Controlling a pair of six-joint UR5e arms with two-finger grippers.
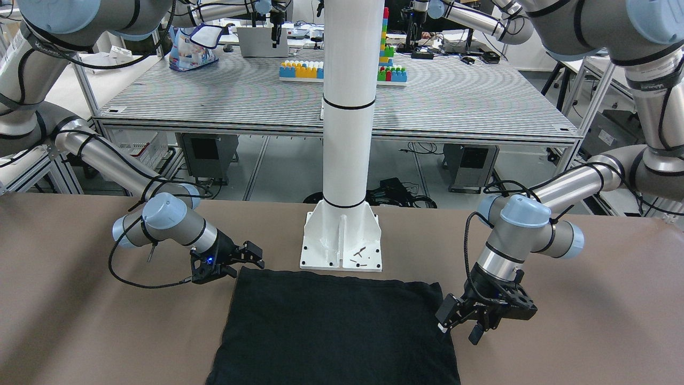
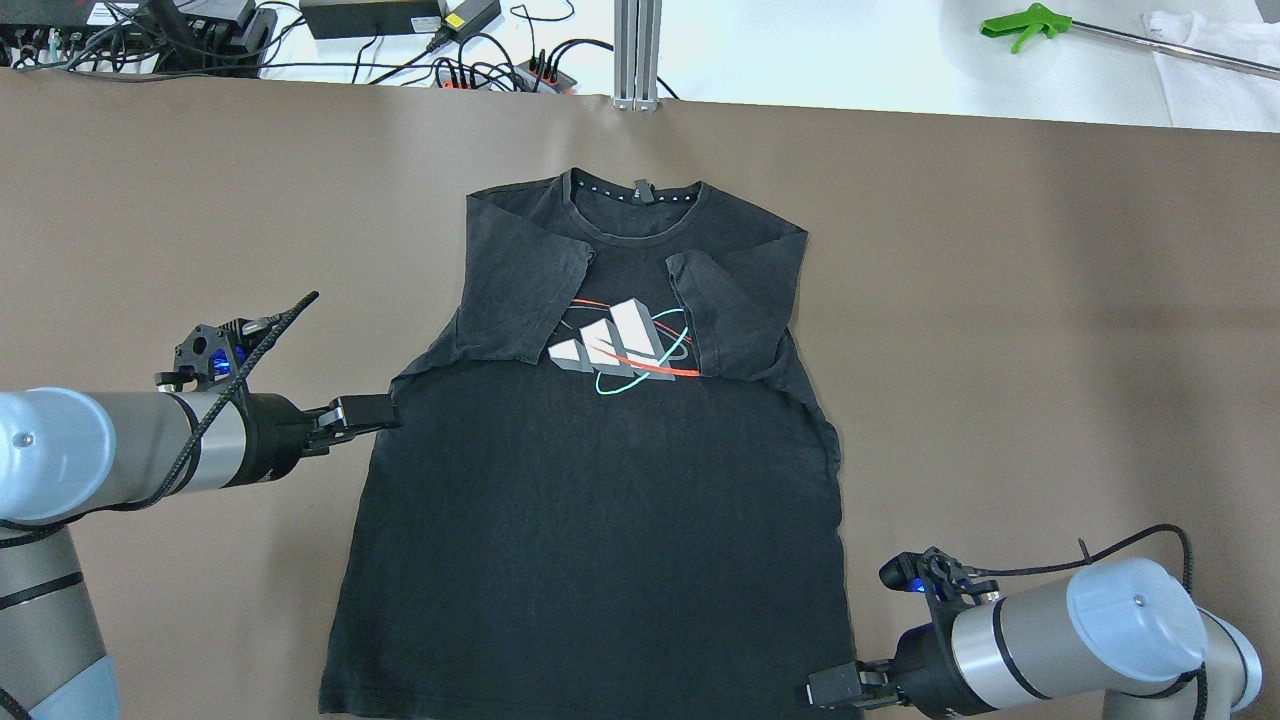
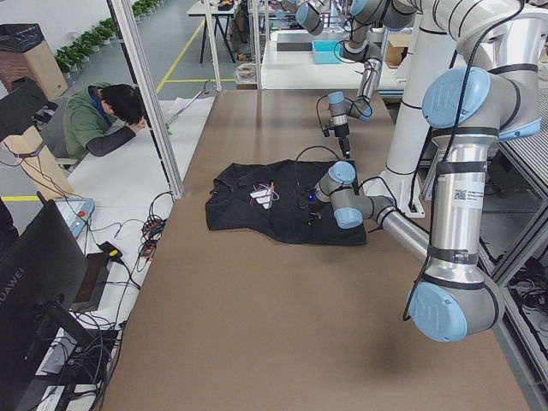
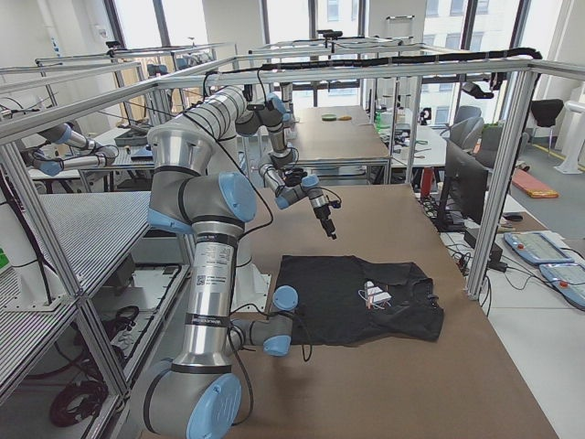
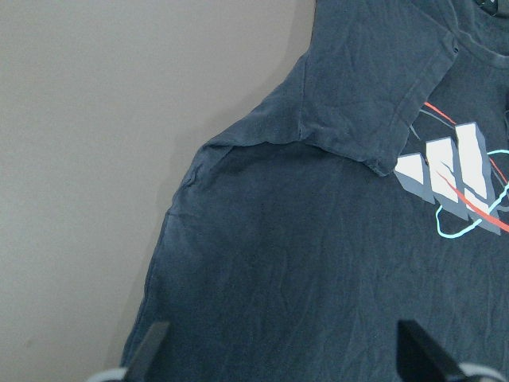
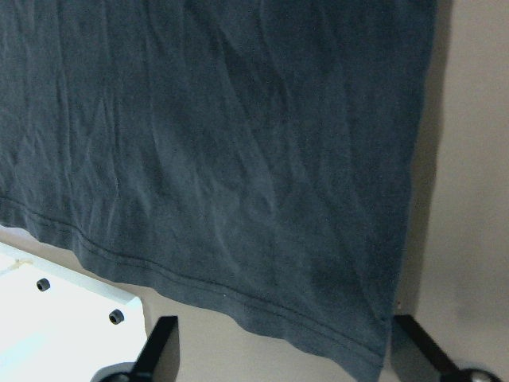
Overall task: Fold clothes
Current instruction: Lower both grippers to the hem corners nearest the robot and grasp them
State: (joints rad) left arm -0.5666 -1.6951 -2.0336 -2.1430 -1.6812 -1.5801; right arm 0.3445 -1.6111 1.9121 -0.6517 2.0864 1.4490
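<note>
A black T-shirt (image 4: 343,306) lies flat on the brown bench (image 4: 384,384), printed logo (image 4: 375,294) facing up. My right arm (image 4: 206,256), near and large, rises at the bench's left side. Its wrist (image 4: 276,334) sits low, just beside the T-shirt's near corner. My left gripper (image 4: 329,229), far and small, points down near the T-shirt's far edge; whether its jaws are apart is too small to tell. A monitor (image 4: 454,187) stands at the bench's right side.

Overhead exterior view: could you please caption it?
Black T-shirt, sleeves folded in, on brown table; left claw at its side, right claw at its hem.
</note>
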